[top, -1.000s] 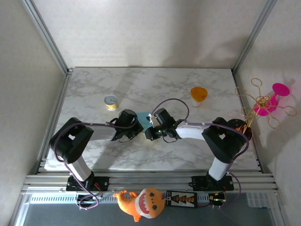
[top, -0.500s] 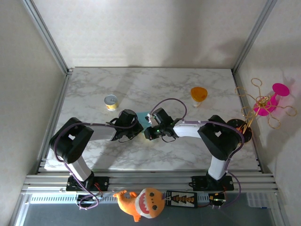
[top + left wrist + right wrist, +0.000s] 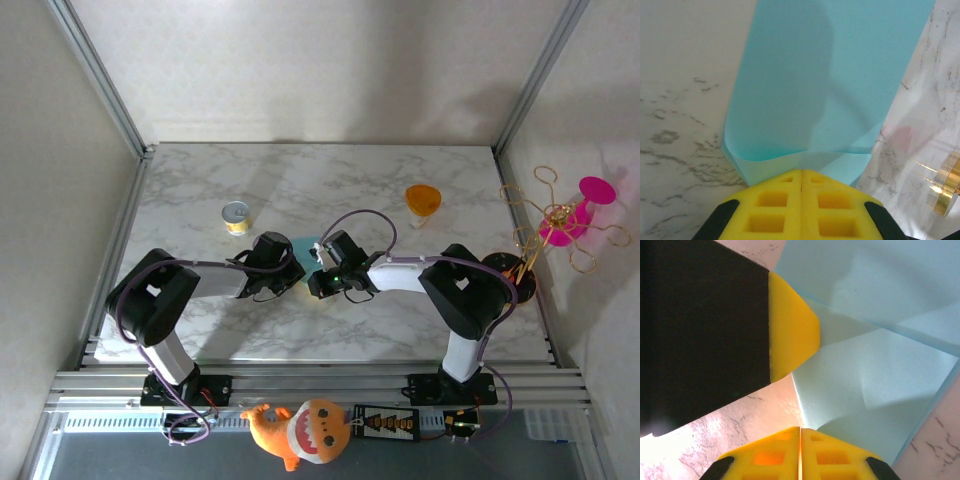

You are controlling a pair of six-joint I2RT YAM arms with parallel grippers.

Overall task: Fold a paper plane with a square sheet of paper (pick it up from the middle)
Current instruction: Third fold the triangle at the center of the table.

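**Sheet status: clamped at its near edge**

The square sheet of paper (image 3: 305, 247), teal-blue, sat near the middle of the worktop (image 3: 330, 180), slightly toward the near edge. The right wrist view showed creases and overlapping layers in it (image 3: 880, 375). The left wrist view showed its near edge curled up (image 3: 825, 75).

The left tool (image 3: 801, 175) had its yellow fingers together, clamped on that curled edge. The right tool (image 3: 800, 432) had its fingers together as well, at the same edge. One left finger (image 3: 790, 332) touched the sheet just beside it.

In the top view both tools (image 3: 297, 266) (image 3: 315, 270) met at the sheet.

A yellow can (image 3: 236, 217) stood toward the left edge. An orange cup (image 3: 422, 200) stood toward the right edge, well apart.
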